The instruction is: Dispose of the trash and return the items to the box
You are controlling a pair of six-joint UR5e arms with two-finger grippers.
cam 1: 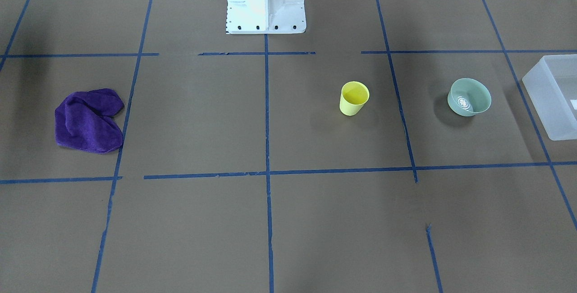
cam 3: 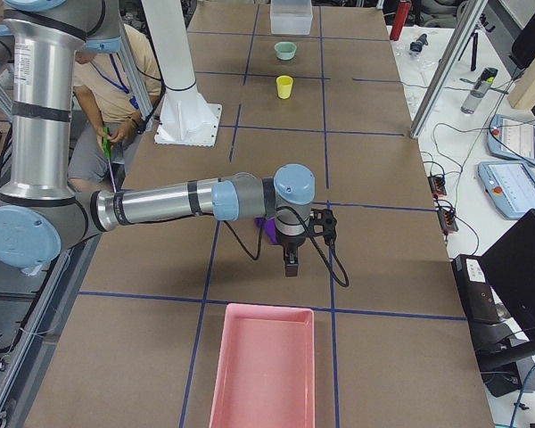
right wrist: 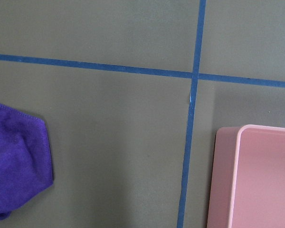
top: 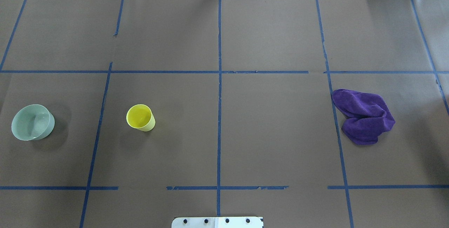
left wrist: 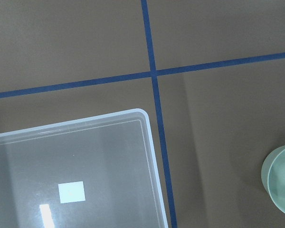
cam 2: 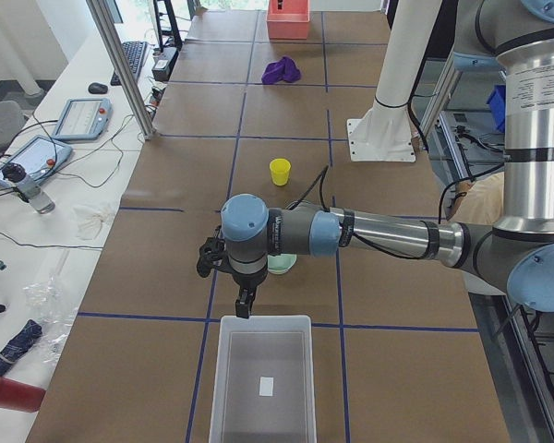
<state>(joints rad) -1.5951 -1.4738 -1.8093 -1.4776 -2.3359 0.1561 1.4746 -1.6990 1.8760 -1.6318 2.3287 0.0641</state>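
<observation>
Yellow plastic cup [cam 1: 354, 98] stands upright on a brown paper-covered bench [top: 273, 133] marked with a grid of blue tape. Nothing is touching it.

To the cup's side toward the robot's left sits a pale green bowl [cam 1: 469, 97], well apart from it. Further out the same way is the frosted translucent bin [cam 1: 541, 106]. The bin holds nothing except a small white patch on its floor. Well apart from the cup on the opposite side lies a crumpled purple cloth [cam 1: 89, 121], and beyond that a pink tray [right wrist: 224, 180].

The task looks barely begun. The cup, bowl and cloth all lie loose on the bench, and nothing has gone into the bin. No obvious trash shows.

The left arm's forearm stretches out level from the robot, with the wrist turned straight down. The left claw [cam 2: 245, 305] hangs above the bench past the bowl from the cup, just short of the bin's rim. The right arm mirrors this pose. The right claw [cam 3: 290, 263] points down past the cloth from the cup, short of the pink tray.

Neither claw appears to carry anything. How far either is open cannot be told, since only the distant side views show them.
</observation>
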